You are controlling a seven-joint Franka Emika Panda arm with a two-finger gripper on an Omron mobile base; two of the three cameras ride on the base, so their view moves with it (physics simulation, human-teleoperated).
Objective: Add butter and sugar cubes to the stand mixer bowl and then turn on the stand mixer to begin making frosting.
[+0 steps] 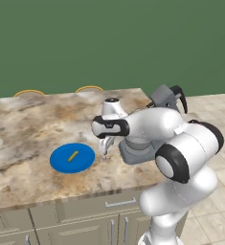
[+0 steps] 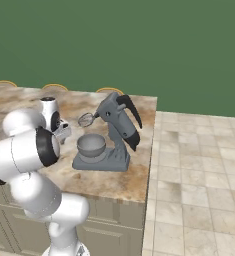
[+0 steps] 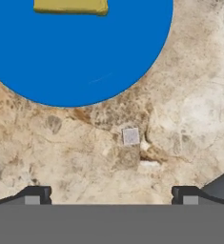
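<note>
One marbled brown-and-cream counter (image 1: 23, 129) in the left base view, over grey cabinet fronts (image 1: 80, 220), against a plain green wall (image 1: 109, 43); pale tiled floor (image 1: 214, 110) off to the right. One round blue plate (image 1: 72, 158) lying flat on the stone, with one butter (image 1: 73, 155) stick on it, near the middle. Two yellow-rimmed seat backs (image 1: 29, 93) peeking over the far edge. One gripper (image 1: 104, 154) hanging low over the counter just right of the plate, beside the stand mixer (image 1: 169, 100), much of that hidden by the white arm.

One stand mixer (image 2: 114, 132) in full in the right base view, near the counter's right end, head tilted back, whisk raised. One stand mixer bowl (image 2: 91, 145) seated on its flat base. Three yellow rims along the far edge.

One sugar cube (image 3: 130, 136) seen in the hand view, alone on bare stone, just off the plate's (image 3: 85, 57) rim and clear of it. One butter (image 3: 70, 6) stick at the top edge, on the plate. Two fingertips (image 3: 35, 195) set far apart at the bottom, spread wide, gripping nothing, with the cube between and ahead of them.
</note>
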